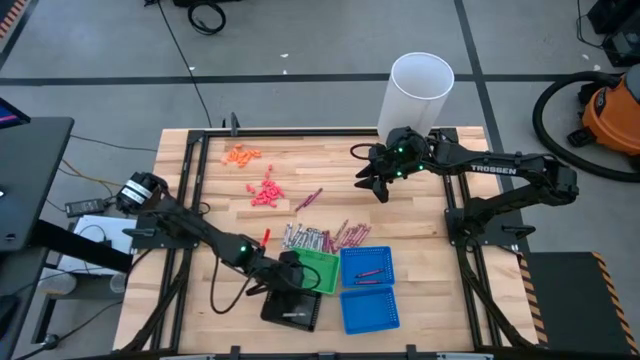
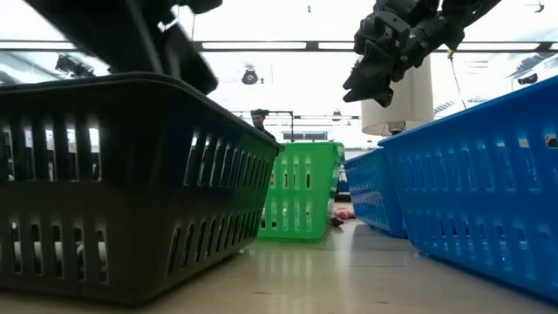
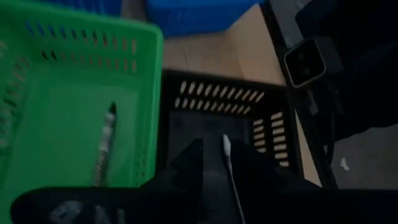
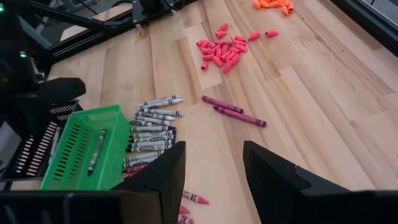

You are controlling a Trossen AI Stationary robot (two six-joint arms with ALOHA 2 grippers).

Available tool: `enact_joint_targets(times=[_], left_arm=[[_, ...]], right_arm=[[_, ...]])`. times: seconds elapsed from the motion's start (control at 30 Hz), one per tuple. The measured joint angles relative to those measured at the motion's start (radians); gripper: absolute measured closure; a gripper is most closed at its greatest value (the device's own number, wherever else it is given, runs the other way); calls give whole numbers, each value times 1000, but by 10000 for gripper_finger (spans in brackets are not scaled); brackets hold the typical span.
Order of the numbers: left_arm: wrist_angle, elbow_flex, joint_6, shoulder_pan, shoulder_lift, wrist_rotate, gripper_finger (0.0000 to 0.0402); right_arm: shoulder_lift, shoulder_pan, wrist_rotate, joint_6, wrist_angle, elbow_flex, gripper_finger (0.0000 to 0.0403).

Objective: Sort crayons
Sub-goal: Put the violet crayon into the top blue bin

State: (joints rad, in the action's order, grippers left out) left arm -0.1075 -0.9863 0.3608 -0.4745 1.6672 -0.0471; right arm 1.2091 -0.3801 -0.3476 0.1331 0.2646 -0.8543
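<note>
**On the wooden table: crayons, partly sorted**

Mid-table I count a heap of crayons [image 4: 149, 127]: short paper-wrapped sticks, grey-silver and maroon, two maroon strays beside it. One grey lies in the slotted green plastic tray [image 4: 74, 149]. My left gripper [image 1: 288, 272] hovers over the black tray [image 3: 261, 124], nothing between its part-spread fingers. My right gripper [image 4: 214, 168] gapes empty above.

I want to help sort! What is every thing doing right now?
left gripper: above the black tray, nothing between its fingers.
right gripper: open, hanging in the air, holding nothing.
black tray: one pale crayon inside.
green tray: one grey crayon inside.
crayon pile: lying loose on the table.
white cylinder: standing upright.
</note>
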Motion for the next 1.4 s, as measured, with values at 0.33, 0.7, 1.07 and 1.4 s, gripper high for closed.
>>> enact_joint_targets(times=[0.33,0.7,1.07,1.4], left_arm=[[-212,-95,-96,86,0,5,313],[-294,-129,-203,201,-17,32,313],[-270,-129,-353,343,-32,54,313],[-260,-119,-298,517,-27,83,313]], right_arm=[[0,0,-20,-4,0,0,234],[0,0,-43,-5,0,0,234],[0,0,-47,-5,4,0,234],[-1,0,-32,-2,6,0,234]])
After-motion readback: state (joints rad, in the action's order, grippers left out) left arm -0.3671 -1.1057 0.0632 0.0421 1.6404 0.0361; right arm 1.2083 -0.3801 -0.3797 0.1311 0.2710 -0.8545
